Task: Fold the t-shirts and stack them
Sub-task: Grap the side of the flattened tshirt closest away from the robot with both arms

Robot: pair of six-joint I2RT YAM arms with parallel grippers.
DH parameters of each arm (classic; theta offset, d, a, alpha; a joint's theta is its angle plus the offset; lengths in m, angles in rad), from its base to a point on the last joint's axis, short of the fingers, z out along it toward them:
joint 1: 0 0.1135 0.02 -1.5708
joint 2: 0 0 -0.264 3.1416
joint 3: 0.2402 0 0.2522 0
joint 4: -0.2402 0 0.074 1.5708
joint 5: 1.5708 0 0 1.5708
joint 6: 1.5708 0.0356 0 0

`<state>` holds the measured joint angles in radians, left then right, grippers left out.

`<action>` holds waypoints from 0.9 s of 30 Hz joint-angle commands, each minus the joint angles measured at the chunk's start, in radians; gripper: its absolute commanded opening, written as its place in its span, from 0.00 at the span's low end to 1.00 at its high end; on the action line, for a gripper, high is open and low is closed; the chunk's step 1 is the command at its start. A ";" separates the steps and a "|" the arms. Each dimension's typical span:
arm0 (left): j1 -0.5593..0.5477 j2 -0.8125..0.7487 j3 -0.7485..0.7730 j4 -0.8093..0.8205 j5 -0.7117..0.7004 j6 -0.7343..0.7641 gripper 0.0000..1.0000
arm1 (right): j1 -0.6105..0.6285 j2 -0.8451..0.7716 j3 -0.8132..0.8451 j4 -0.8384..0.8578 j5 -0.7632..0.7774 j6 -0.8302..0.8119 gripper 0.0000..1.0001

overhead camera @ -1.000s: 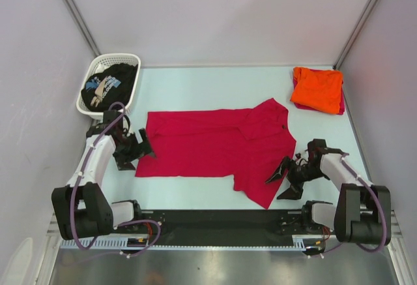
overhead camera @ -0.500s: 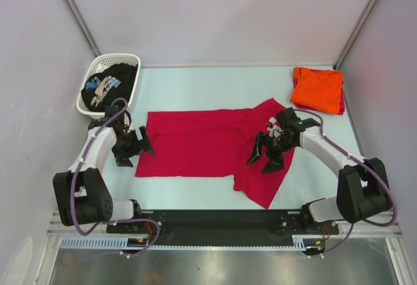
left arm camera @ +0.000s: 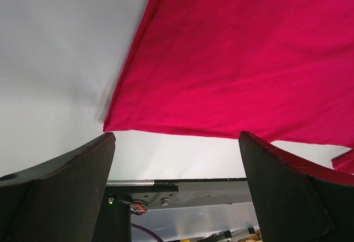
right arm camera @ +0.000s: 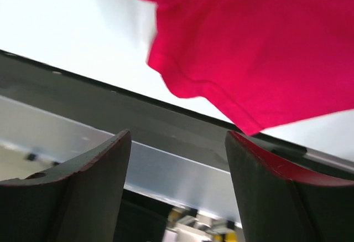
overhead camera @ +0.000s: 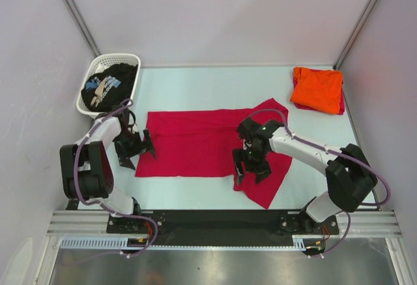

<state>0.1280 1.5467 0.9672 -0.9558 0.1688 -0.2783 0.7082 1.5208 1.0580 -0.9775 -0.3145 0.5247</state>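
Observation:
The crimson-red t-shirt (overhead camera: 202,145) lies spread flat across the middle of the table; it also shows in the left wrist view (left arm camera: 243,59) and the right wrist view (right arm camera: 265,42). My left gripper (overhead camera: 135,151) is open and empty just off the shirt's near left corner. My right gripper (overhead camera: 251,167) is open and empty over the shirt's right part, above the sleeve that points toward the near edge. The orange t-shirt (overhead camera: 317,88) lies folded at the far right on another red cloth. The black printed t-shirt (overhead camera: 107,84) sits in the basket.
The white lattice basket (overhead camera: 124,58) stands at the far left corner. The black rail (overhead camera: 215,220) runs along the near table edge. Grey walls close the table on three sides.
My right gripper has moved a little leftward over the shirt's right part. My left gripper has shifted slightly beside the shirt's left edge.

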 commanded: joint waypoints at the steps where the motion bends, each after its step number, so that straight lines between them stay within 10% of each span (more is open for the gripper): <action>1: 0.007 0.033 0.062 -0.004 0.018 0.025 1.00 | 0.118 0.032 0.054 -0.101 0.153 0.020 0.74; 11: 0.039 0.087 0.087 -0.003 0.044 0.067 1.00 | 0.436 0.183 0.160 -0.230 0.517 0.138 0.73; 27: 0.090 0.130 0.088 0.003 0.112 0.068 1.00 | 0.519 0.410 0.129 -0.221 0.704 0.264 0.50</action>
<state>0.2020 1.6722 1.0252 -0.9524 0.2573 -0.2340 1.2224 1.9102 1.1606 -1.2232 0.3149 0.7444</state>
